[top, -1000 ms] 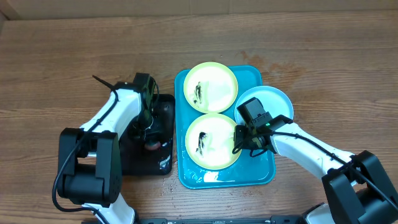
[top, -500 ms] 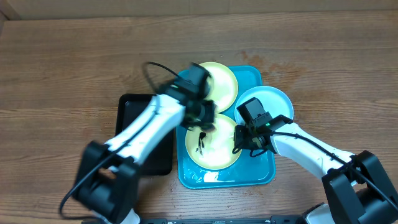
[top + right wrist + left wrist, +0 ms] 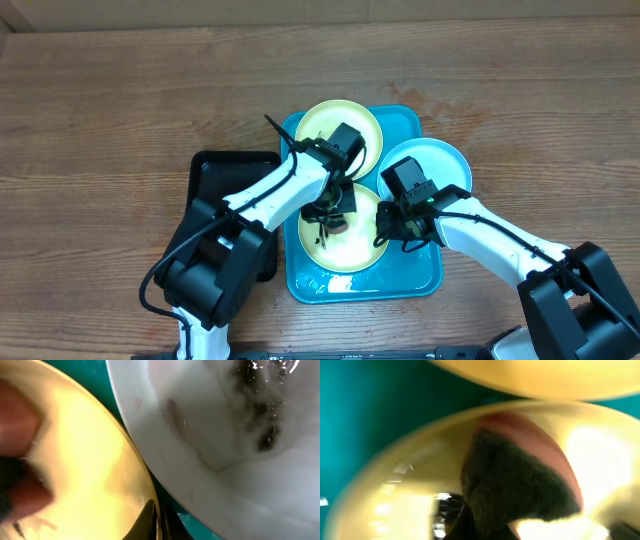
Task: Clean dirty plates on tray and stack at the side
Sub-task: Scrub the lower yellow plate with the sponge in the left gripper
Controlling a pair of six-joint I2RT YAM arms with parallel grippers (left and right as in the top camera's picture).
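The turquoise tray [image 3: 420, 282] holds two pale yellow-green plates, the far one [image 3: 325, 125] and the near one [image 3: 350, 250]. The light blue plate [image 3: 440, 160] lies over the tray's right rim, with a dark smear [image 3: 260, 425]. My left gripper [image 3: 336, 210] is over the near plate, shut on a dark scrub sponge with a pink back [image 3: 520, 475] that presses on the plate [image 3: 395, 495]. My right gripper [image 3: 385, 228] is shut on the near plate's right rim [image 3: 152, 520], close beside the blue plate [image 3: 225, 435].
A narrow black tray [image 3: 215, 190] lies left of the turquoise tray, partly under my left arm. The wooden table [image 3: 100, 120] extends around both trays. Water drops sit on the turquoise tray's front edge [image 3: 330, 285].
My left arm has swung from the black tray over to the near yellow-green plate, carrying the sponge. The right arm and the plates have not moved.
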